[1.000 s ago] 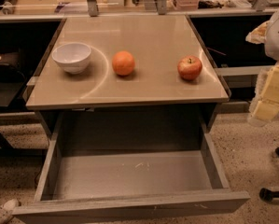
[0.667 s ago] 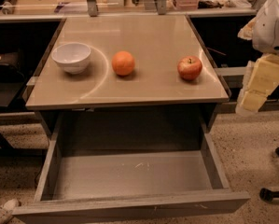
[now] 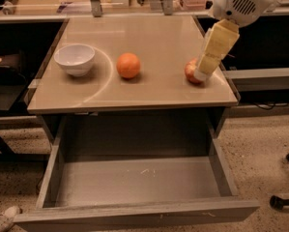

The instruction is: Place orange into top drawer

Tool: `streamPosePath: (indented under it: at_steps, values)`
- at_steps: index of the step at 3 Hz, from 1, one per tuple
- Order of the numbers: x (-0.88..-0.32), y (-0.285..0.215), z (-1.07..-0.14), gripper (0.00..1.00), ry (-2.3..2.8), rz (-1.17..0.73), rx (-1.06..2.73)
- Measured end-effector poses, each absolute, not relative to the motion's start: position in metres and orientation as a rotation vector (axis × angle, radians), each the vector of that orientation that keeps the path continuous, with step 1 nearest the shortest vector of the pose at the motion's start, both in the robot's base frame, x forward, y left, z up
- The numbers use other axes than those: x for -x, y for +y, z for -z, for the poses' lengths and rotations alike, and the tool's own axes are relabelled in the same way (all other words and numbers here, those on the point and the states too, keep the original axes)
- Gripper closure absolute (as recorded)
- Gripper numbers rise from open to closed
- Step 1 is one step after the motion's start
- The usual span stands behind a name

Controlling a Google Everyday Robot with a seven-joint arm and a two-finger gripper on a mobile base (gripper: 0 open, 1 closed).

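Note:
The orange [image 3: 128,65] sits on the beige tabletop [image 3: 149,33], near the middle. The top drawer [image 3: 134,185] is pulled out below the table's front edge, and its grey bottom is bare. My gripper [image 3: 202,74] hangs from the white and cream arm at the upper right. Its tip is high over the right side of the tabletop, well to the right of the orange. It partly covers a red-yellow apple [image 3: 190,71].
A white bowl [image 3: 75,59] stands on the left of the tabletop. Dark shelving flanks the table on both sides. Black caster wheels [image 3: 279,201] are on the speckled floor at the right. A shoe [image 3: 3,217] is at the bottom left.
The arm has swung in from the right edge over the table's right side, and now covers part of the apple. The orange, bowl and drawer have not moved.

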State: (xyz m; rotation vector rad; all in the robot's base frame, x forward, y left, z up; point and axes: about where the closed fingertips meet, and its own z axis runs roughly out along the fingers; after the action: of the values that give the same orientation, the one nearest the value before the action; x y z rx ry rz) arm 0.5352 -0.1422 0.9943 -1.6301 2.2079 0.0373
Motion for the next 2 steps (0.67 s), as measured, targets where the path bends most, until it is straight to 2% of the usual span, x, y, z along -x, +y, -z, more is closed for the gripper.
streamPosePath:
  at_steps: [2]
  values:
    - [-0.542,-0.137,-0.979,0.00,2.218,-0.092,1.584]
